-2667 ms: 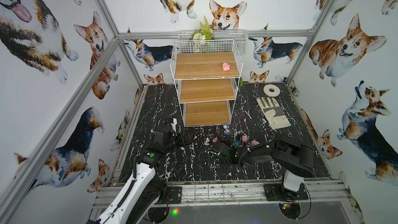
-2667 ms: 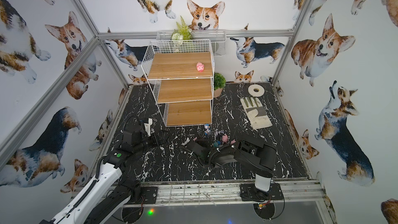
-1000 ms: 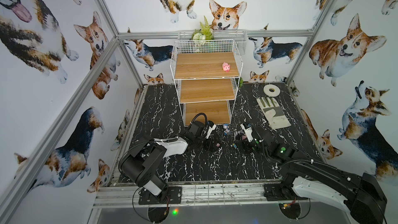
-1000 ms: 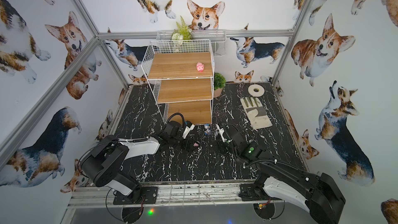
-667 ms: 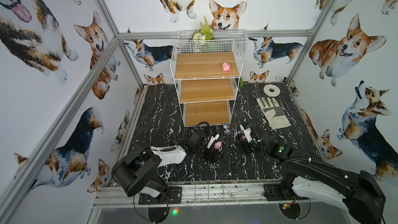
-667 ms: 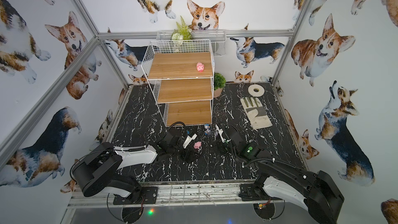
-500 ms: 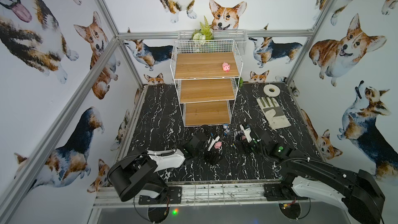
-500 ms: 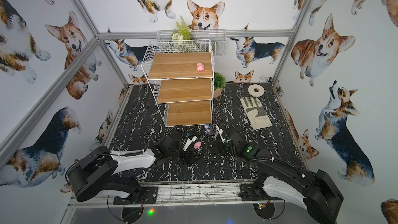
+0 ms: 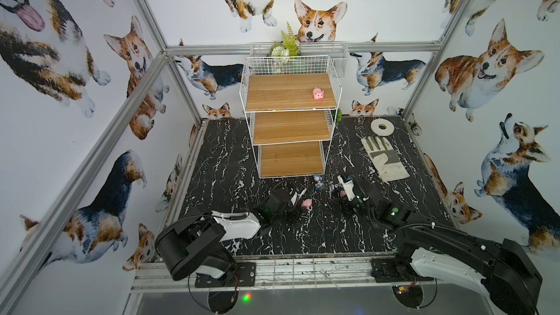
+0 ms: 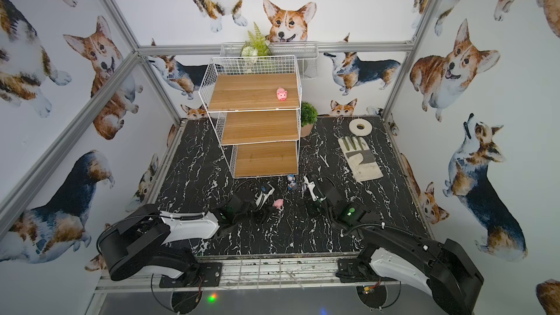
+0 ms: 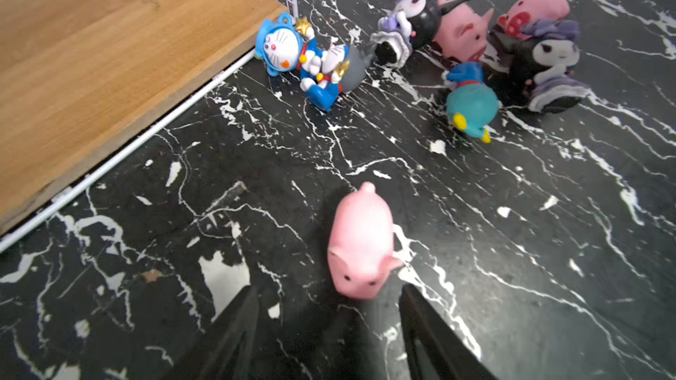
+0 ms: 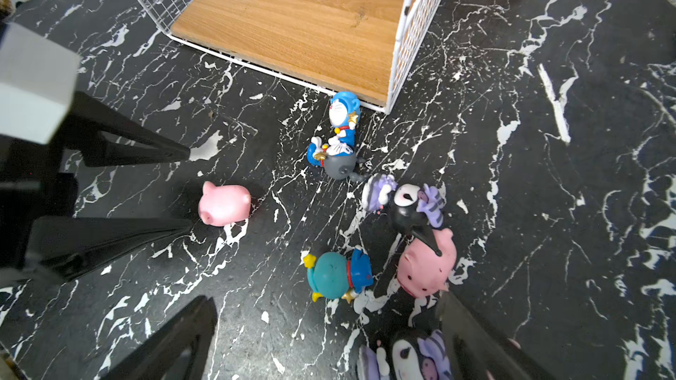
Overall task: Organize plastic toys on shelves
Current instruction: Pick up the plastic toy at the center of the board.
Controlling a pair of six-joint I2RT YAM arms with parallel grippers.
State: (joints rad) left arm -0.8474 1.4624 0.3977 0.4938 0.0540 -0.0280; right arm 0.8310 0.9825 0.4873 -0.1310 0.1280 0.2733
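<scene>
Left gripper (image 9: 298,206) sits low over the desk (image 9: 230,159) in a top view, its arm stretched forward and nearly flat from the base, wrist tipped down toward a lone pink pig (image 9: 307,203). The right gripper (image 9: 339,190) reaches in likewise, arm long and low, over the huddle of toys in front of the shelves (image 9: 291,127). Both top views show only one toy put away, a shelved pig (image 10: 281,94) on the top board. The middle and bottom boards are bare, so I judge the job barely begun, with about eight toys left on the desk. From the left wrist, the left gripper's jaws stand apart and hold nothing: the lone pink pig lies just ahead of the fingertips (image 11: 237,323), head toward them, not yet between them. Farther off, a blue figure (image 11: 289,49) leans against the bottom board's corner, and more pigs and dark figures lie bunched together. From the right wrist, the right gripper's jaws are spread wide and empty, with a black-and-purple figure (image 12: 406,356) between them at the frame's edge and a nearby pig (image 12: 426,268) just beyond.
</scene>
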